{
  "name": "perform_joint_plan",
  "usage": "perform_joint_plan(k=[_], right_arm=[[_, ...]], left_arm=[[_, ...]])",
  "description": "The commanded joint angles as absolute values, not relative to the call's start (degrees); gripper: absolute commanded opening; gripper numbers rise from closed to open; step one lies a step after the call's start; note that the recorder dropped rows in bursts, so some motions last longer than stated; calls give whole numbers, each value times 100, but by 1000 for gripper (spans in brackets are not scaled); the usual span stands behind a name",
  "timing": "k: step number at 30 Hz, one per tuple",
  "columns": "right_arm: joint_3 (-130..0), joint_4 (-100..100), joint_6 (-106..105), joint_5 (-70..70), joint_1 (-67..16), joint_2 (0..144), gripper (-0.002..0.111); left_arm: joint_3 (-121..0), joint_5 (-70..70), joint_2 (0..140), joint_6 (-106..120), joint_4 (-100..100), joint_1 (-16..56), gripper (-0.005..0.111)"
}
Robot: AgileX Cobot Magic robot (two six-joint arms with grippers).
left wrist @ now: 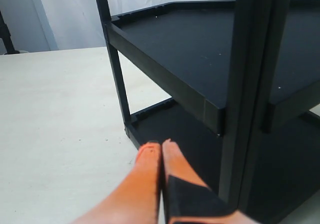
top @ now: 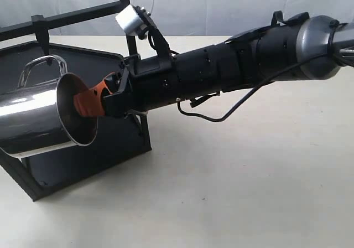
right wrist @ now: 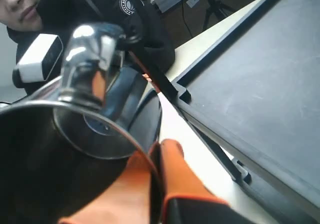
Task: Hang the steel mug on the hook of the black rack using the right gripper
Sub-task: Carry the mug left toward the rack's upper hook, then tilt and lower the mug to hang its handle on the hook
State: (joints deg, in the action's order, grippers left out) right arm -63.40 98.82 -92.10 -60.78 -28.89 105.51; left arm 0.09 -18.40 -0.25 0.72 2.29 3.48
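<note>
The right gripper pinches the rim of the mug, one orange pad inside the wall and one outside, the mug lying on its side in the air with its mouth toward the arm. In the right wrist view the fingers close on the thin steel edge, with the stamped base visible down the bore. The handle stands uppermost, right under the hook that drops from the rack's crossbar; whether the loop is already on the peg I cannot tell. I judge the mug light, stiff and not fragile but slick, so a rim pinch may let it swing or slip if it knocks the peg. The rim is the right place to hold, since it leaves the loop free for the hook. The left gripper sits with its pads pressed together on nothing, low beside the rack near its lower shelf and a corner post. The rack rests on a pale, plain table, with a light curtain behind. In the right wrist view a person in a dark jacket stands close by the table.
</note>
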Motion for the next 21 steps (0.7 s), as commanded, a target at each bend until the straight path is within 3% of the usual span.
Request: perform_joint_plan(k=[1,12,21], right_arm=[[-6377,9995,-9293,-6044,-2907,10624,0],[-6377,9995,-9293,-6123,-2907,10662,1],[-6377,9995,-9282,-6123,-2907,10662,30]], left_arm=[[0,-1793,0,50,241,361,0],[0,-1793,0,50,241,361,0],[0,-1793,0,50,241,361,0]])
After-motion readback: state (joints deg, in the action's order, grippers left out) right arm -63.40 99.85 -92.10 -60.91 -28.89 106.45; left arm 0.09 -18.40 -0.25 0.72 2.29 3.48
